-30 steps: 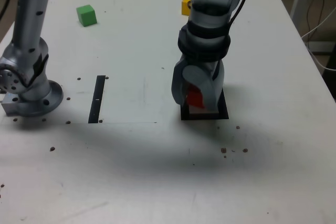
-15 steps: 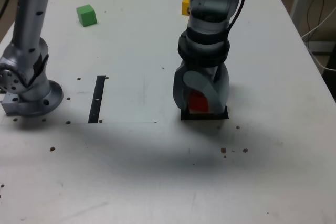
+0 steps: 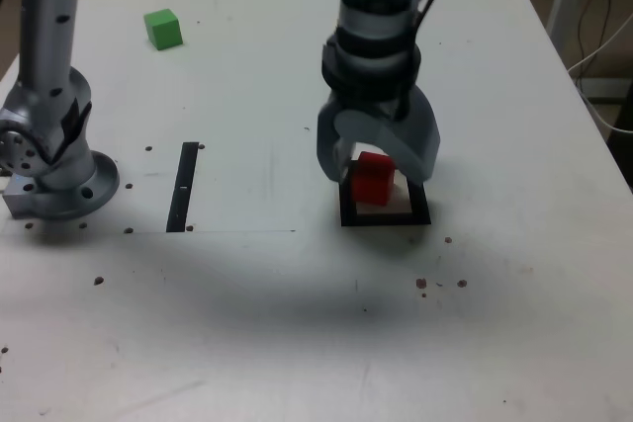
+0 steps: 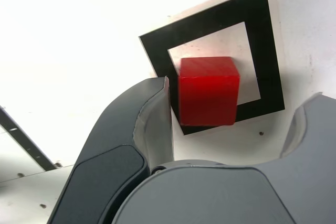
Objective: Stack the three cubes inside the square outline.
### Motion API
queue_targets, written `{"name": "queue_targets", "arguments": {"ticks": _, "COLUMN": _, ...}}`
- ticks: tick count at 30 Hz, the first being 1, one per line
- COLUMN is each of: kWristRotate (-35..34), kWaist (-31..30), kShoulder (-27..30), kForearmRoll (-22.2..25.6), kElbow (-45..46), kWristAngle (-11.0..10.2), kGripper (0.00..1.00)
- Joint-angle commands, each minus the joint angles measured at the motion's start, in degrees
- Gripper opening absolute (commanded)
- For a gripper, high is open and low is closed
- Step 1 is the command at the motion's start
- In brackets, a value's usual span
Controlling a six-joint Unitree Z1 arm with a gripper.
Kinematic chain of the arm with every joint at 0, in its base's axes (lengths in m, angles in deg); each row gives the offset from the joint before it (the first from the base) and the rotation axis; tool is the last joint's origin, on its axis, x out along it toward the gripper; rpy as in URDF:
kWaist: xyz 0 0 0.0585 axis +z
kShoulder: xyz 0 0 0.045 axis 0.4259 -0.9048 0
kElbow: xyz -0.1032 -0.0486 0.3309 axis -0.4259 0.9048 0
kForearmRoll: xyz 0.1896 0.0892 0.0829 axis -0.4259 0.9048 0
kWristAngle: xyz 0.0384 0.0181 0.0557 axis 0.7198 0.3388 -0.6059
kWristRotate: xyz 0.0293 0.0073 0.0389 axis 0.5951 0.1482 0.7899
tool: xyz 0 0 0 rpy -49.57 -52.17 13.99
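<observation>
While the red cube (image 3: 373, 177) is sitting inside the square outline (image 3: 385, 214), the hand (image 3: 378, 150) is opening around it, its two jaws now spread apart with the cube standing free between them. A second ago those jaws were clamped on the cube and pressed low over the outline; now they are standing wider and a little higher, so the cube is resting on its own. In the wrist view the red cube (image 4: 208, 90) is lying mostly on the white centre of the outline (image 4: 265, 51), though its near edge seems to be overlapping the black border, and one jaw is sitting just beside it while the other is standing well apart. That is looking like a finished first placement, with two cubes left to bring.

The green cube (image 3: 162, 28) is waiting near the far edge of the table (image 3: 297, 333), toward the exterior view's left and well apart from the outline. The yellow cube is not showing in either current picture; it may be hidden behind the arm. A thin black strip (image 3: 183, 187) is lying between the outline and the arm's base (image 3: 54, 180), which is occupying the exterior view's left side. Open table is surrounding the outline on all sides, so the hand is having plenty of room to lift straight up before travelling toward the next cube.
</observation>
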Motion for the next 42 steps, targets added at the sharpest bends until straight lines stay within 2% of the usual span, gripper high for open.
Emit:
{"name": "queue_targets", "arguments": {"ticks": 1, "kWristRotate": -0.2, "kWaist": 0.0, "kShoulder": 1.1, "kForearmRoll": 0.5, "kElbow": -0.1, "kWristAngle": -0.4, "kGripper": 0.99}}
{"name": "queue_targets", "arguments": {"ticks": 10, "kWristRotate": 0.9, "kWaist": 1.6, "kShoulder": 3.0, "kForearmRoll": 2.6, "kElbow": -0.8, "kWristAngle": -1.0, "kGripper": 0.99}}
{"name": "queue_targets", "arguments": {"ticks": 21, "kWristRotate": 9.2, "kWaist": 12.2, "kShoulder": 5.0, "kForearmRoll": 7.5, "kElbow": -4.2, "kWristAngle": -1.8, "kGripper": 0.99}}
{"name": "queue_targets", "arguments": {"ticks": 29, "kWristRotate": 14.4, "kWaist": 18.3, "kShoulder": 4.9, "kForearmRoll": 11.6, "kElbow": -9.0, "kWristAngle": -3.1, "kGripper": 0.99}}
{"name": "queue_targets", "arguments": {"ticks": 36, "kWristRotate": 20.3, "kWaist": 24.7, "kShoulder": 2.9, "kForearmRoll": 12.9, "kElbow": -12.9, "kWristAngle": -3.3, "kGripper": 0.99}}
{"name": "queue_targets", "arguments": {"ticks": 42, "kWristRotate": 27.9, "kWaist": 30.8, "kShoulder": -1.2, "kForearmRoll": 13.4, "kElbow": -18.3, "kWristAngle": -4.9, "kGripper": 1.00}}
